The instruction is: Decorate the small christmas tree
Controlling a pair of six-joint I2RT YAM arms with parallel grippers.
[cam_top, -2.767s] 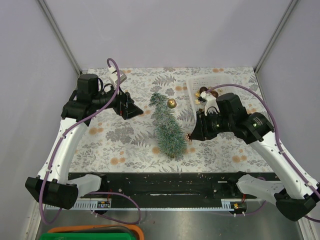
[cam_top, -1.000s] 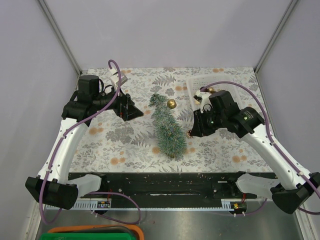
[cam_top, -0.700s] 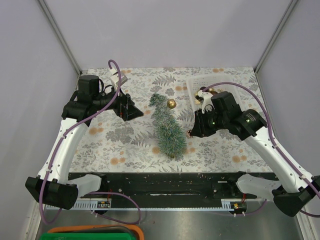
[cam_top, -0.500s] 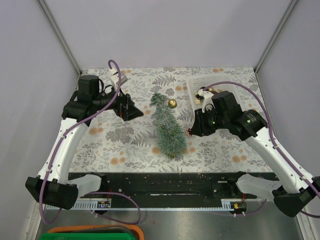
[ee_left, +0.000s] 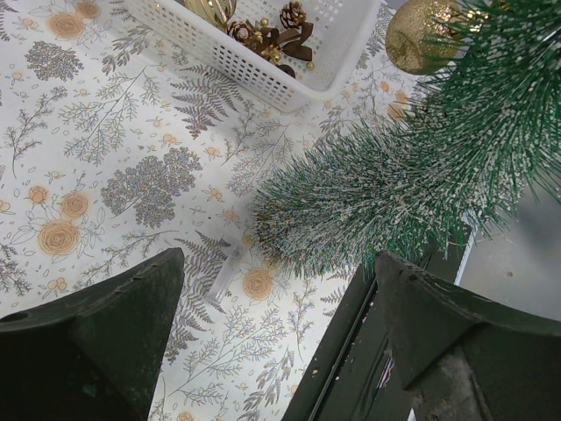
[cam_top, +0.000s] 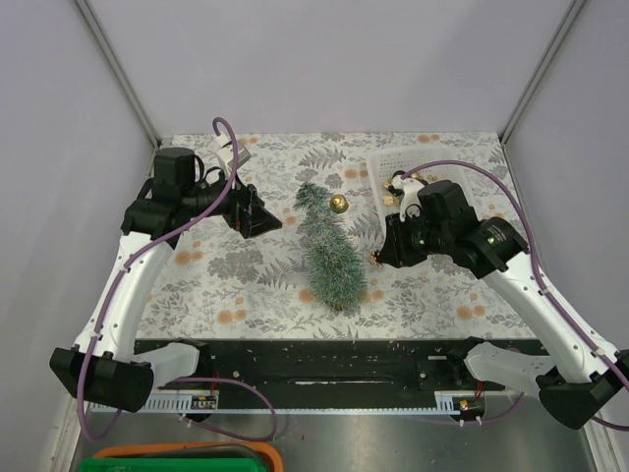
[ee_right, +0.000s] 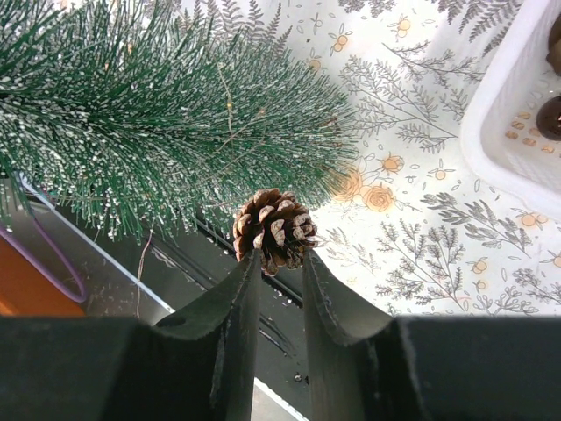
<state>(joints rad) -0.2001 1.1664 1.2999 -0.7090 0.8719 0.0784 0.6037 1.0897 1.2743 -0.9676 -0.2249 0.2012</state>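
Observation:
The small christmas tree point(cam_top: 329, 251), frosted green bristles, stretches across the middle of the table with its tip toward the far side; it also shows in both wrist views point(ee_left: 394, 175) point(ee_right: 158, 114). A gold bauble point(cam_top: 337, 203) point(ee_left: 416, 31) sits at its upper part. My right gripper point(cam_top: 377, 258) point(ee_right: 276, 263) is shut on a brown pine cone point(ee_right: 273, 230), held just right of the tree's lower branches without clearly touching them. My left gripper point(cam_top: 270, 221) point(ee_left: 280, 307) hangs open and empty to the left of the tree's top.
A white basket point(cam_top: 388, 167) point(ee_left: 263, 66) with pine cones, bows and baubles stands at the back right, behind my right arm; its corner shows in the right wrist view point(ee_right: 517, 132). A small clear piece point(ee_left: 223, 272) lies on the floral cloth. The black front rail point(cam_top: 324, 364) borders the near edge.
My right gripper has shifted slightly toward the back with the pine cone, staying beside the tree. The tree's top rocked a little. The left arm has not moved.

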